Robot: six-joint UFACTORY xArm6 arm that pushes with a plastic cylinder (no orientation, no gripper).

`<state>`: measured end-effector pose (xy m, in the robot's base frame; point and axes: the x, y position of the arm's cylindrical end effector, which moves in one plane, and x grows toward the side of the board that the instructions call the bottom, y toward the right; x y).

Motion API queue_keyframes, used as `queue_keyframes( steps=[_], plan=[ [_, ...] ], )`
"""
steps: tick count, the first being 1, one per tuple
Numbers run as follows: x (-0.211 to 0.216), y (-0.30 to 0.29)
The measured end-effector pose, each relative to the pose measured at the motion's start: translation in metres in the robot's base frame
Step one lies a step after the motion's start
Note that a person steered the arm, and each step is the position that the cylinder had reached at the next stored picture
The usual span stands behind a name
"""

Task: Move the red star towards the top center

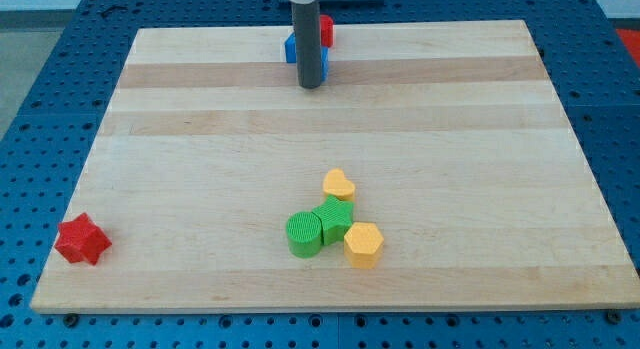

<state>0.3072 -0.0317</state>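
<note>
The red star [82,239] lies near the bottom left corner of the wooden board [200,139]. My tip [311,85] is at the top center of the board, far from the star, up and to its right. The rod stands just in front of a blue block [292,49] and a red block [326,30], hiding part of both; their shapes cannot be made out.
A cluster sits at the lower middle: a yellow heart [339,184], a green cylinder [304,235], a second green block [335,220] and a yellow hexagon [364,244]. Blue perforated table [40,79] surrounds the board.
</note>
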Motion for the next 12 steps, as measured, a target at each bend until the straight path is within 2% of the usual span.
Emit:
queue_keyframes(
  steps=[1, 2, 3, 5, 6, 8, 10, 11, 12],
  plan=[
    [-0.013, 0.000],
    [-0.009, -0.006],
    [0.044, -0.043],
    [0.181, -0.135],
    [0.220, -0.109],
    [0.311, -0.165],
    [0.272, -0.218],
    [0.270, -0.258],
    [0.285, -0.272]
  ],
)
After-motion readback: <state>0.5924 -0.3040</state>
